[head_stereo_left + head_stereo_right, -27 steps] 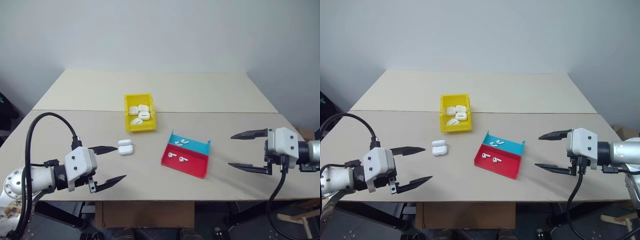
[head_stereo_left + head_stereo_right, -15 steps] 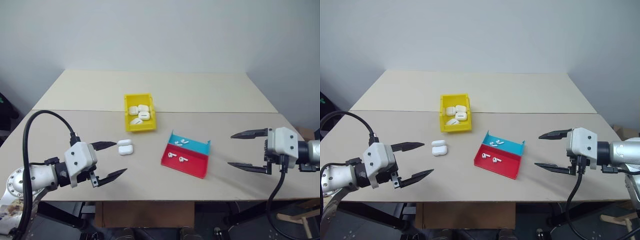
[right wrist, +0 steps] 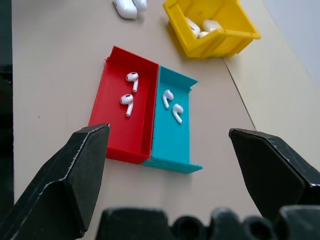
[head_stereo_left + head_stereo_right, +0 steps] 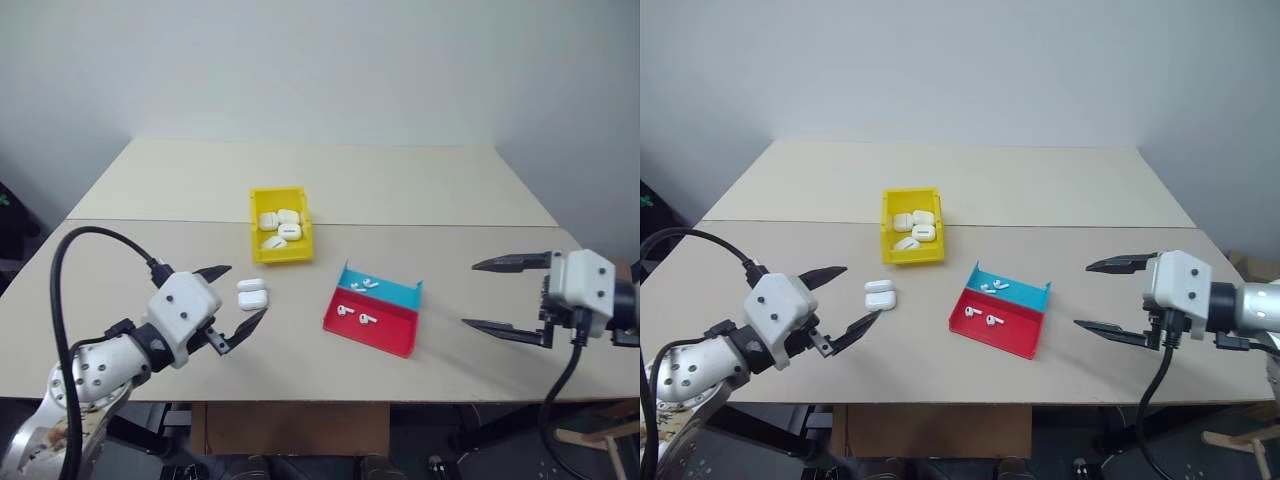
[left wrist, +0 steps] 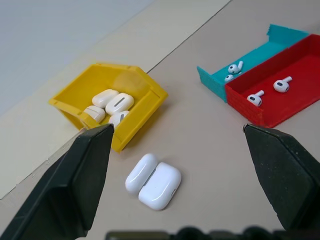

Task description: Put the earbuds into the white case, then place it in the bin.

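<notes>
Our left gripper point(image 4: 233, 298) has swung in beside the open glossy white case point(image 4: 251, 293), fingers spread and empty. We see the bright yellow plastic bin point(image 4: 279, 255) behind it. Our right gripper point(image 4: 505, 296) gapes empty near the red-and-blue tray point(image 4: 381, 336) holding tiny white earbuds point(image 4: 354, 316)

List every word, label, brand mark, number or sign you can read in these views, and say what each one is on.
None: no readable text, number or logo shows on anything.
The white case on the table: plain glossy shell, no marking.
The cases in the yellow bin: one shows a dark slot-like mark, not lettering.
The red and blue tray and the earbuds in it: unmarked.
Both gripper housings: plain white.
</notes>
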